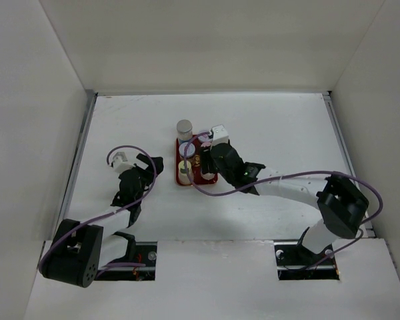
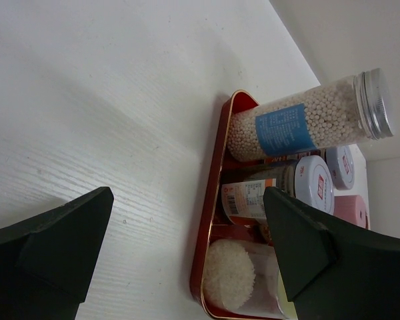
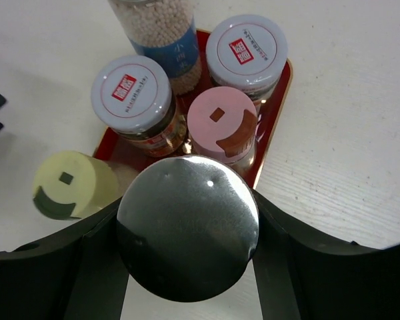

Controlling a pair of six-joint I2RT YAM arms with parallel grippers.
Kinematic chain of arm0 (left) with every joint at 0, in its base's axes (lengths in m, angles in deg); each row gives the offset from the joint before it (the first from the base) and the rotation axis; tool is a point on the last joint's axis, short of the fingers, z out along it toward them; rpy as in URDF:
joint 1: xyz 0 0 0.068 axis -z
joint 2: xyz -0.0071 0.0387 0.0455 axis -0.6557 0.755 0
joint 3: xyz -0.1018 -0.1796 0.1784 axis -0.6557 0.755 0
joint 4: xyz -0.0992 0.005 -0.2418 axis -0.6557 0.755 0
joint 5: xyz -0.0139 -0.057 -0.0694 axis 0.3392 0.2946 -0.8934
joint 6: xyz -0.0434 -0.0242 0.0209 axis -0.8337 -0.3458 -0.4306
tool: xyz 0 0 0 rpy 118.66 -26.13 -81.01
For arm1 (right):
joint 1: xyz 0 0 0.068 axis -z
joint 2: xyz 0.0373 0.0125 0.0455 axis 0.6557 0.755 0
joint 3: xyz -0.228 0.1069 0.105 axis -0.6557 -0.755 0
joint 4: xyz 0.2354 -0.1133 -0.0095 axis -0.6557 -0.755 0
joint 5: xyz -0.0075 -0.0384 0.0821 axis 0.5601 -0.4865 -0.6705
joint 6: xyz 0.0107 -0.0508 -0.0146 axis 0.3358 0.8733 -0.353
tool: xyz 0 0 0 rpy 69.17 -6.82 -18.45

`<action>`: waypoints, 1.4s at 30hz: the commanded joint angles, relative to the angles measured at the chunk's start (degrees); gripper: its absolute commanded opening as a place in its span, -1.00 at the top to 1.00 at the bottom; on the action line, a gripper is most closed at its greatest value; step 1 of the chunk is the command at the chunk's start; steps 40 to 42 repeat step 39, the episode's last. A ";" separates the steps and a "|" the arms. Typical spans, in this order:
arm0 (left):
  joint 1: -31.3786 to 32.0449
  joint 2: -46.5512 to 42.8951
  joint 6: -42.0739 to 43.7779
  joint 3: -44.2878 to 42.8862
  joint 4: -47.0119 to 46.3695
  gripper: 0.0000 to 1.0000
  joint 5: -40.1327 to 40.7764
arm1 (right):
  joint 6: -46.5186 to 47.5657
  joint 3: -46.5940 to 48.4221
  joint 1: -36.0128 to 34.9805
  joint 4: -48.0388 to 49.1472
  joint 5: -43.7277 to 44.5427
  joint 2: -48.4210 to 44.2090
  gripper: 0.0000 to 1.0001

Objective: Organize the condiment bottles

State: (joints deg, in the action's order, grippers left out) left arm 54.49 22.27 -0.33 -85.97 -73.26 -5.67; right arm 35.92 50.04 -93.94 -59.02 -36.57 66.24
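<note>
A dark-red tray (image 1: 187,181) in the table's middle holds the condiment bottles. In the right wrist view I see the tall blue-label jar (image 3: 163,30), two red-white capped jars (image 3: 131,93) (image 3: 247,50), a pink-capped jar (image 3: 221,123) and a cream-capped jar (image 3: 70,183). My right gripper (image 3: 188,230) is shut on a silver-capped jar (image 3: 187,220) at the tray's near right corner; its base is hidden. My left gripper (image 2: 187,220) is open and empty, just left of the tray (image 2: 210,220), facing the tall jar (image 2: 300,123).
White walls close in the table on the left, back and right. The right arm (image 1: 287,190) reaches across from the near right. The left arm (image 1: 130,190) sits left of the tray. Cables loop over both arms.
</note>
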 commanded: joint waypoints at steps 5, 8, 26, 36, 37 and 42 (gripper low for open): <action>-0.20 1.58 0.39 -1.02 -1.52 -1.00 -0.37 | 2.38 3.72 -2.35 6.72 4.95 1.83 -0.44; -0.03 2.11 0.39 -1.11 -1.52 -1.00 0.42 | 2.03 2.76 -2.53 6.72 4.96 0.25 -0.71; 1.38 0.80 1.18 -11.82 24.12 -1.00 0.86 | -3.24 -28.44 15.30 28.16 17.79 -29.37 -1.00; 0.41 0.00 1.27 -15.17 30.82 -1.00 0.24 | -5.79 -31.70 19.36 31.77 17.26 -23.58 -1.00; 0.15 0.70 1.88 -15.52 31.95 -1.00 0.42 | -5.44 -31.09 19.35 31.33 16.74 -22.53 -1.00; -1.08 1.41 2.58 -15.79 34.24 -1.00 0.33 | -4.13 -29.51 19.01 30.10 15.94 -20.33 -1.00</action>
